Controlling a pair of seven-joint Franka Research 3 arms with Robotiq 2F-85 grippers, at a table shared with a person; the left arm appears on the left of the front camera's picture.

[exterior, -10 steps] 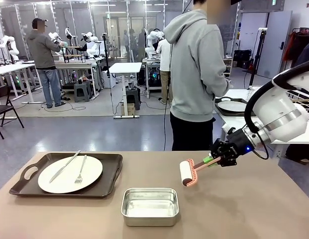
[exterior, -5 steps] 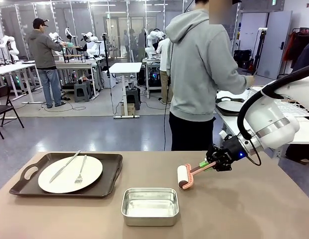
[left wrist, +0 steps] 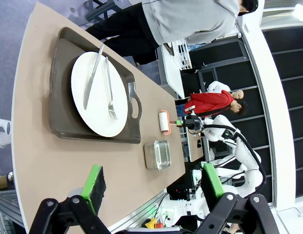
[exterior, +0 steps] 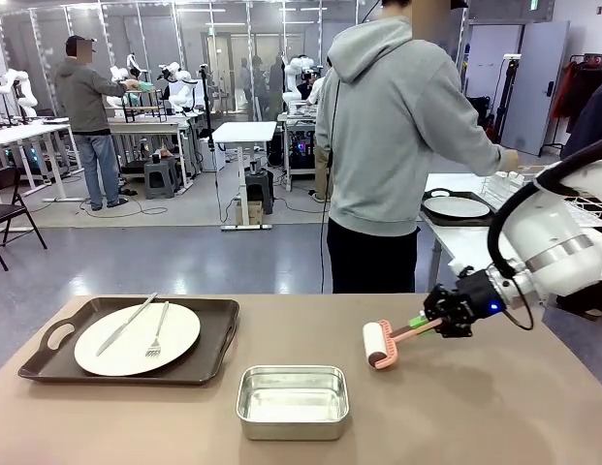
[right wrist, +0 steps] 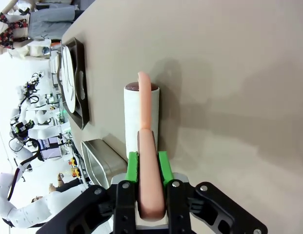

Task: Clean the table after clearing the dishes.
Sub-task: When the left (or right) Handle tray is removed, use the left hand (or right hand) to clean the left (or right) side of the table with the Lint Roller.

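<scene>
Left gripper (left wrist: 153,183): jaws wide, nothing between the green pads (left wrist: 95,181), hanging above the table's (exterior: 494,417) near edge. Table left, roughly 10 o'clock from centre: dark tray (exterior: 215,339) with one white plate (exterior: 136,339), and on the plate a knife (exterior: 126,325) and a fork (exterior: 157,334) side by side, handles toward 1 o'clock. Centre front, 6 o'clock: steel pan (exterior: 292,402), just beside the tray's near right corner, not touching. At 2 o'clock from the pan: lint roller (exterior: 378,344), white roll in a pink frame, roll looks down on the tabletop, contact not certain. Right gripper (exterior: 424,322): clamped narrow on the roller's pink handle, which runs off toward 2 o'clock into the jaws; wrist view confirms both pads on the handle. Person (exterior: 388,145) in a grey hoodie at 12 o'clock, back to the table, reaching right. Second plate (exterior: 454,206) sits on a dark tray on the white side table (exterior: 446,247) at 2 o'clock, off the main table.
</scene>
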